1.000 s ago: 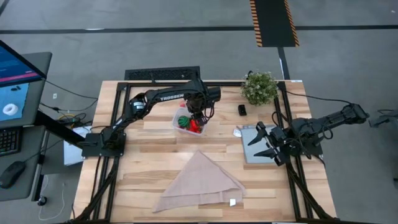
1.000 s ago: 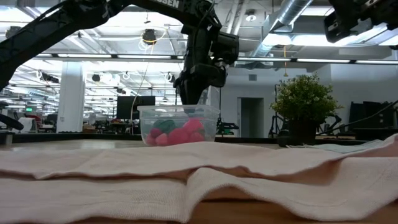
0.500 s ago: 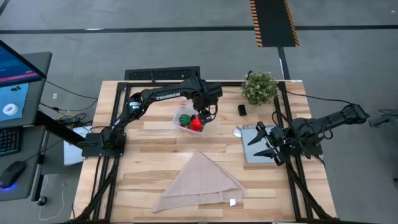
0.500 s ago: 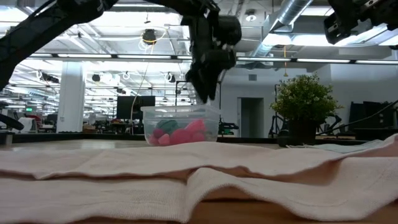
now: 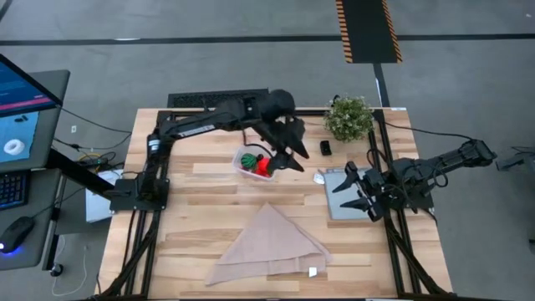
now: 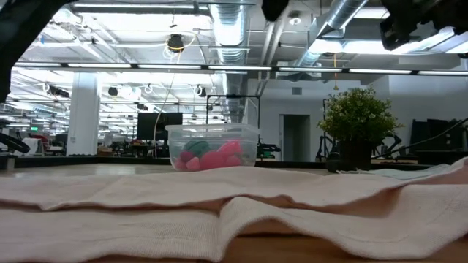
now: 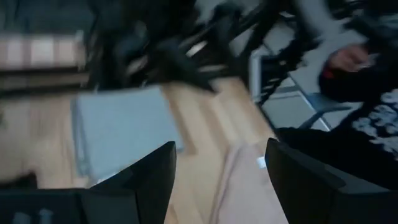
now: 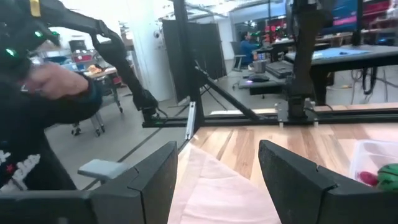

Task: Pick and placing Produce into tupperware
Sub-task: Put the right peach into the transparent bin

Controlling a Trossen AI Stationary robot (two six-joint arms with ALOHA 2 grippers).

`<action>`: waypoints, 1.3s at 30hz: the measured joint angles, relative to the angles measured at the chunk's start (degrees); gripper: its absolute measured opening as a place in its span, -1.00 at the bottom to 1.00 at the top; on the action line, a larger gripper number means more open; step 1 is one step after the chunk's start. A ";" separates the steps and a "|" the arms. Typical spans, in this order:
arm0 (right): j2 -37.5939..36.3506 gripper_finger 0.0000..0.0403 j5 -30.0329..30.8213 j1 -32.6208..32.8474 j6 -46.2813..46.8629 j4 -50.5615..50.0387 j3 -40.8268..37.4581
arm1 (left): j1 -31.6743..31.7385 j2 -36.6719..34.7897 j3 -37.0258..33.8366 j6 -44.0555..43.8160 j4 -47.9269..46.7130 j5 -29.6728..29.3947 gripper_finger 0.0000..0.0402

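The clear tupperware tub [image 5: 253, 162] stands on the table's far middle and holds a green striped ball [image 5: 248, 158] and red pieces [image 5: 264, 168]. In the low view the tub [image 6: 212, 145] shows pink, red and green produce inside. My left gripper [image 5: 292, 162] is open and empty, raised just right of the tub; its wrist view [image 7: 217, 158] looks toward the table's right side. My right gripper [image 5: 354, 191] is open and empty over the grey panel [image 5: 338, 203]. The tub also shows in the right wrist view [image 8: 375, 163].
A beige folded cloth [image 5: 269, 246] lies on the near middle of the table. A potted plant [image 5: 349, 118] stands at the far right, with a small black object [image 5: 325, 148] and a small white thing [image 5: 319, 176] near it. A person's dark sleeve [image 7: 367, 106] shows beyond the table.
My left gripper has risen from just above the tub, gone out of the low view, and swung toward the table's right edge, turning to face that way. The tub and its produce have stayed in place.
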 joint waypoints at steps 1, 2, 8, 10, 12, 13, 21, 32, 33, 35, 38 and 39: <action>0.00 0.23 1.18 0.00 -0.02 -0.02 0.00 | -0.17 -0.74 0.05 0.95 0.29 1.18 0.17; 0.00 0.23 2.97 0.00 -0.03 -0.02 0.00 | -0.36 -1.53 0.09 2.03 0.54 2.06 0.17; 0.00 0.23 11.42 -1.69 -3.20 0.29 0.00 | -0.84 -3.44 0.02 5.40 2.60 14.60 0.17; 0.00 0.23 11.43 -3.08 -2.06 1.05 0.00 | -0.84 -3.44 0.02 8.51 2.88 22.19 0.17; 0.00 0.23 11.46 -4.47 -0.88 1.20 0.02 | -1.06 -3.44 -0.30 11.92 2.73 25.36 0.17; 0.00 0.23 11.44 -5.05 -0.63 1.09 0.02 | -1.36 -3.51 -0.92 13.16 3.10 25.42 0.17; 0.00 0.23 11.35 -7.09 -0.57 1.09 0.02 | 0.40 -3.46 -4.84 2.14 15.89 -21.78 0.17; 0.00 0.23 11.32 -7.15 -2.71 3.17 0.02 | 7.60 -4.43 -5.77 -15.44 28.43 -29.18 0.17; 0.00 0.23 11.37 -7.18 -2.50 3.17 0.02 | 7.18 -5.08 -5.77 -13.55 29.31 -29.37 0.17; 0.00 0.23 11.38 -7.23 -2.21 3.14 0.02 | 5.14 -7.35 -5.96 -10.08 32.11 -27.28 0.17; 0.00 0.23 11.35 -7.63 -2.36 3.10 0.02 | 0.87 -10.77 -9.26 -7.64 41.44 -23.31 0.17; 0.00 0.23 11.39 -7.93 -2.36 3.08 0.02 | -0.33 -11.69 -10.63 -7.57 44.11 -23.11 0.17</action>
